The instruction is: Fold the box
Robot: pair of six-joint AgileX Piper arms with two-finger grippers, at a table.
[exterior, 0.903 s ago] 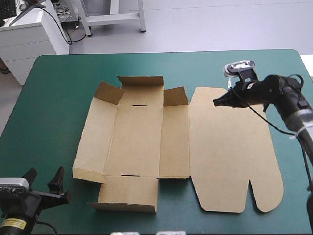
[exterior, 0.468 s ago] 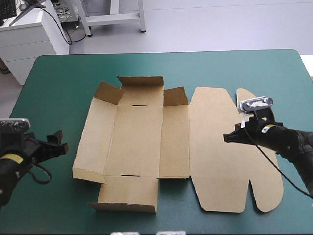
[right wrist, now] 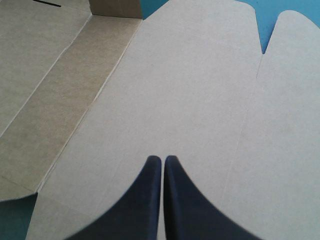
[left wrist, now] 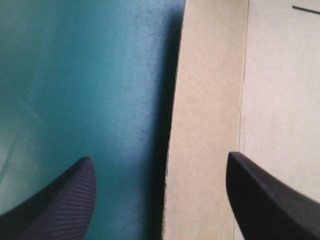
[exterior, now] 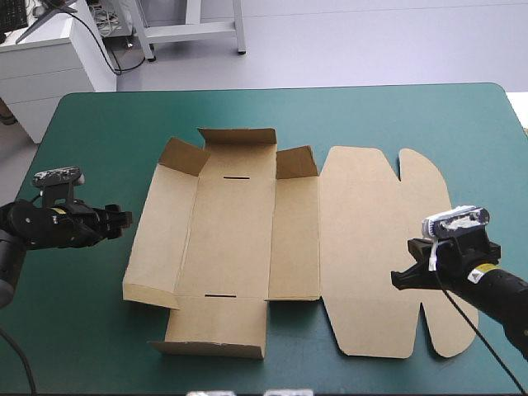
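Near the table's [exterior: 91,132] left edge, the left gripper [exterior: 124,220] hovers with its fingers spread wide. It is lined up on the left wall [exterior: 157,235] of the box [exterior: 235,239], probably to lift it. The box lies mid-table, mostly flat, with its far flaps [exterior: 238,137] raised. Toward the near right corner, the right gripper [exterior: 398,280] hangs over the flat lid [exterior: 371,223], pinched closed on nothing, perhaps to pin it. Bare table surrounds the board.

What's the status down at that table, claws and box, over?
Left claw open, empty, beside the box. Right claw shut, holding nothing, over the flat lid. End flaps partly raised. Nothing in the way.
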